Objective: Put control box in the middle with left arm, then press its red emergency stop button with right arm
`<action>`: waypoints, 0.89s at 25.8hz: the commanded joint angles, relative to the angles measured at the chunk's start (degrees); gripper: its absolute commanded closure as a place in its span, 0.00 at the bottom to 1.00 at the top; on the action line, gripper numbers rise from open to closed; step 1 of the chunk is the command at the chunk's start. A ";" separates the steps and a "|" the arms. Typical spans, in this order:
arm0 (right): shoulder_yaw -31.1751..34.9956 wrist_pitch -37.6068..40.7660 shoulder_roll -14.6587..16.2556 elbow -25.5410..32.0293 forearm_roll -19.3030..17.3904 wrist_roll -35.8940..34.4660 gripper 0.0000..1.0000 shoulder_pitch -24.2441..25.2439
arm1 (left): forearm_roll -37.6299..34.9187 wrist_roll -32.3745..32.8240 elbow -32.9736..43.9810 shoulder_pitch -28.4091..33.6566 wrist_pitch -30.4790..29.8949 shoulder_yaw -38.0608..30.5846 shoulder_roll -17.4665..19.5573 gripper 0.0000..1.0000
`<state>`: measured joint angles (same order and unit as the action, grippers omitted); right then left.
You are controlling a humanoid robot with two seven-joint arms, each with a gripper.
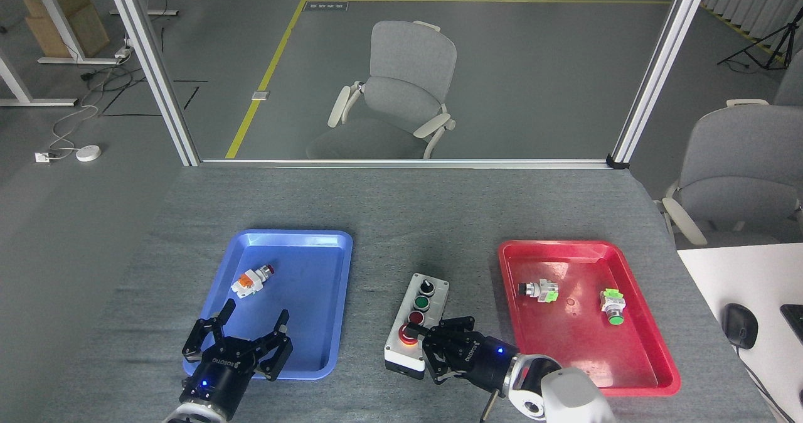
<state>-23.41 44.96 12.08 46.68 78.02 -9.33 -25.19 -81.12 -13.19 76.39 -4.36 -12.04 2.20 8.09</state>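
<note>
The control box (417, 322), light grey on a black base, lies between the two trays with a black knob, a green button and a red button in a row. Its red emergency stop button (408, 333) sits at the near end, partly covered. My right gripper (415, 331) is shut, its fingertips touching that button from the right. My left gripper (251, 326) stands open over the near edge of the blue tray (326, 297), holding nothing.
A small white-and-orange switch part (251, 279) lies in the blue tray. The red tray (646, 360) at right holds two green-and-white switch parts (539, 290) (612, 304). A white desk with a mouse (740, 326) borders the right side.
</note>
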 commanded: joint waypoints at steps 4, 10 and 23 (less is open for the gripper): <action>1.09 0.04 -0.39 0.43 -1.03 3.53 1.00 -0.39 | 0.00 0.01 0.43 0.06 0.09 -0.09 -0.09 0.02; 3.46 0.04 -0.39 3.60 -14.48 1.07 0.76 -2.06 | 0.09 0.10 0.87 0.23 0.18 -1.14 -0.09 0.02; 13.74 -5.49 2.07 3.68 -23.36 1.07 0.01 -2.85 | 1.14 0.36 1.13 0.50 -0.44 -4.31 -0.18 0.01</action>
<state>-11.40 42.85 13.38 50.41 54.57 -8.47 -27.93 -80.40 -12.85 77.50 -3.88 -12.31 -1.79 7.91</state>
